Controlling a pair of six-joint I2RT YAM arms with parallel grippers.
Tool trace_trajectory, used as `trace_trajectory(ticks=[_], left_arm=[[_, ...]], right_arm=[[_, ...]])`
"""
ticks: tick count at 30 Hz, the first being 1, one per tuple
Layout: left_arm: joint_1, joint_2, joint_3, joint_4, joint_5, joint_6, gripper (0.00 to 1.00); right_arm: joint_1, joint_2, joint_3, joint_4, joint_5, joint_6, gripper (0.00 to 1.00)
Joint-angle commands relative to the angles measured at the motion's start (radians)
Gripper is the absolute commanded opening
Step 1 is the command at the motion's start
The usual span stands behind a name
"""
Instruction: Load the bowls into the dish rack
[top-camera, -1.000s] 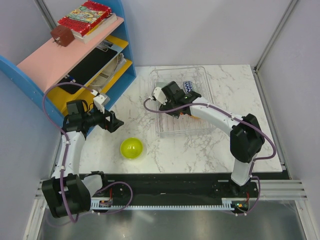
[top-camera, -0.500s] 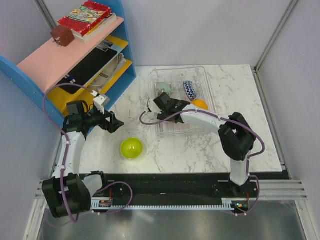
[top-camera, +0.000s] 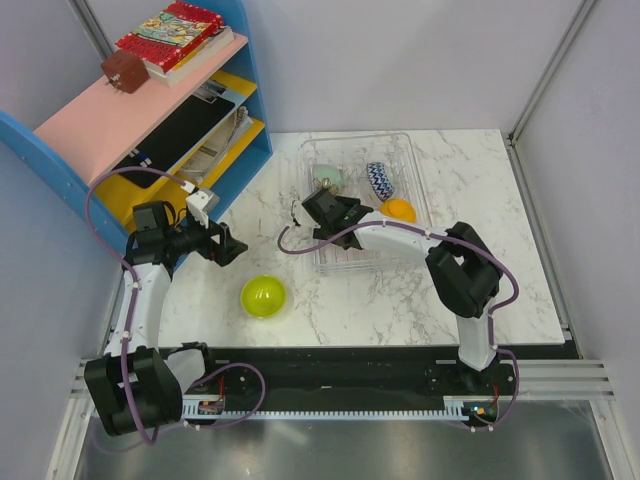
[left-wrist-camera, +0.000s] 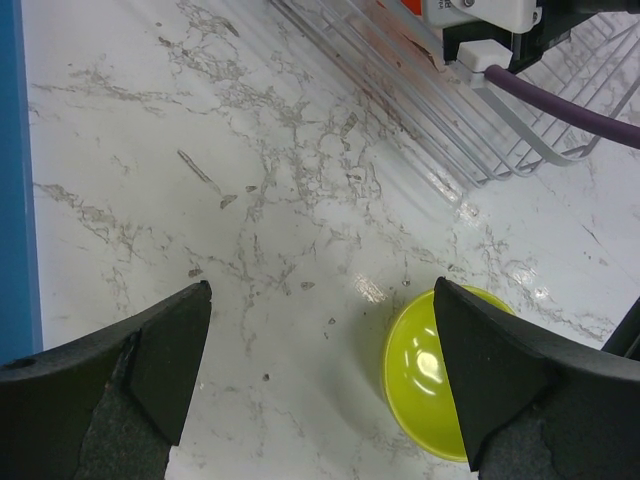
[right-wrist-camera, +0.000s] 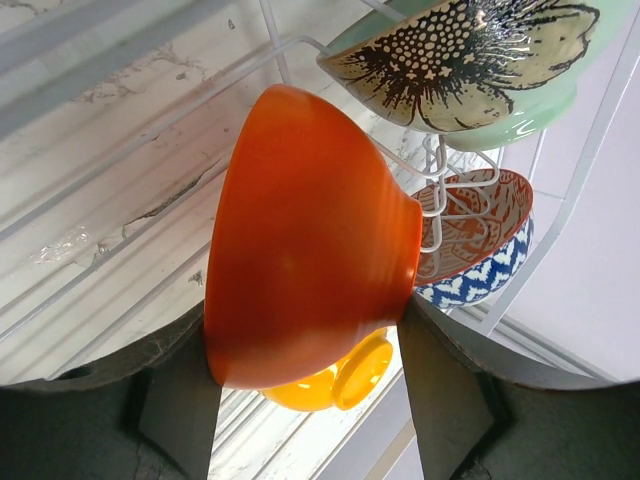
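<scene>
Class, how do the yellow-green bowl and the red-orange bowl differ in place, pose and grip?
The yellow-green bowl sits on the table; the red-orange bowl is in the dish rack. The yellow-green bowl stands mouth up; the red-orange bowl is tipped on edge. The right hand grips the red-orange bowl; the yellow-green bowl is untouched. Both are plain.

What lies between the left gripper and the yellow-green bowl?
Nothing but bare table: the top view shows the left gripper and the bowl apart.
</scene>
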Motion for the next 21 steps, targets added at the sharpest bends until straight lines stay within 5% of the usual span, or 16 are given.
trace_trajectory(ticks=[1, 7, 21], left_arm=[[0.007, -0.016, -0.008, 0.037, 0.043, -0.014, 0.98], [0.008, -0.016, -0.007, 0.036, 0.043, -0.014, 0.98], [0.010, -0.021, -0.011, 0.037, 0.043, -0.013, 0.98]], right_arm=[[0.009, 0.003, -0.011, 0.003, -0.013, 0.003, 0.71], [0.012, -0.020, -0.017, -0.004, -0.044, 0.015, 0.93], [0.013, -0.076, 0.051, -0.127, -0.206, 0.077, 0.98]])
